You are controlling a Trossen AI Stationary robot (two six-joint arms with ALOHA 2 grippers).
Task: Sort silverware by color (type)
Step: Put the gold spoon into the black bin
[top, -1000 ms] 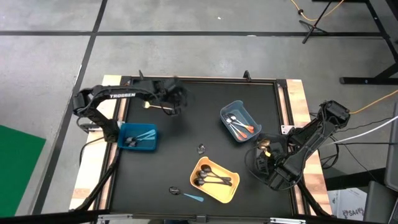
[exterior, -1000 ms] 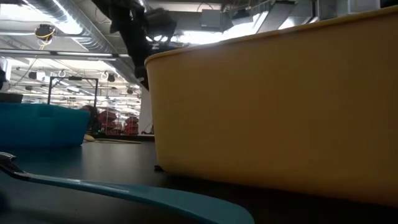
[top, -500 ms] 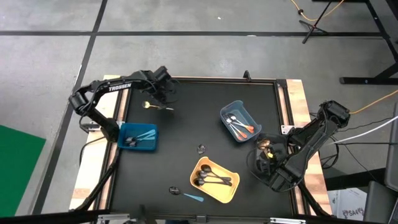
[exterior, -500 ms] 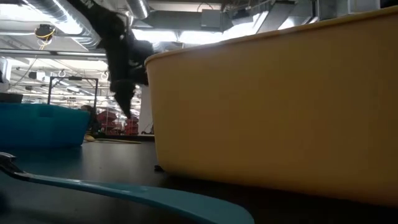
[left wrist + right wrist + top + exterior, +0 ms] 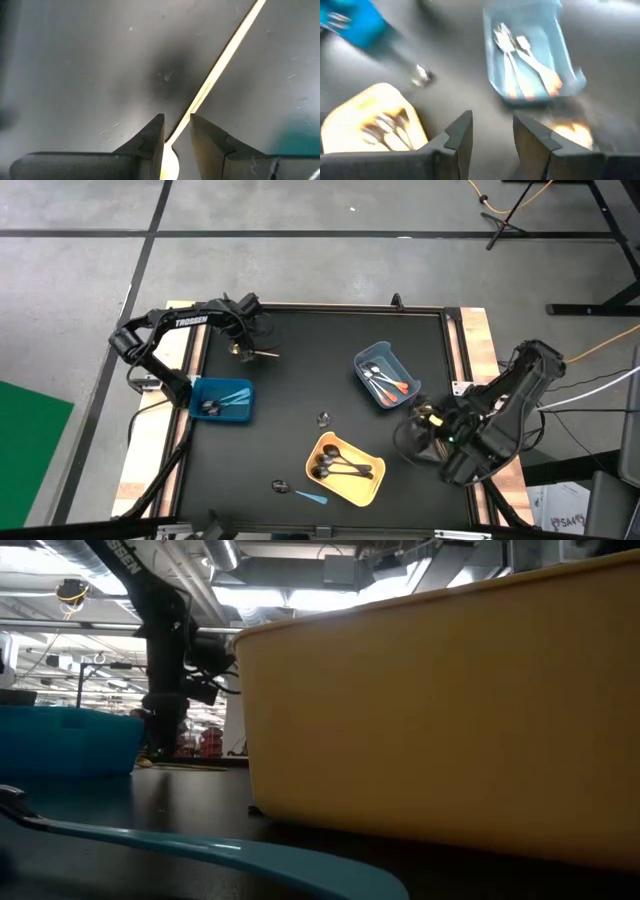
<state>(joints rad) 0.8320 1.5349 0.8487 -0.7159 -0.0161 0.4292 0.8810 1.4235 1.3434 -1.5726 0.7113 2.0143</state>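
A gold spoon (image 5: 252, 353) lies flat near the table's far left corner. My left gripper (image 5: 240, 345) is down over it, pointing at the table. In the left wrist view the open fingers (image 5: 176, 122) stand on either side of the spoon (image 5: 220, 65) where bowl meets handle; whether they touch it I cannot tell. My right gripper (image 5: 425, 425) waits open at the right edge, holding nothing (image 5: 492, 125). A light-blue spoon (image 5: 312, 497) with a dark bowl lies near the front edge, and a small silver piece (image 5: 324, 419) lies mid-table.
A blue bin (image 5: 222, 400) at the left holds light-blue spoons. A pale blue bin (image 5: 385, 375) holds orange-handled ones, and a yellow bin (image 5: 345, 470) holds black ones. In the low view the yellow bin (image 5: 440, 710) fills the right, and the light-blue spoon (image 5: 200, 850) lies in front.
My left gripper has moved toward the table's left edge and come down onto the gold spoon, which has stayed where it lay. The right arm has shifted slightly at the right edge.
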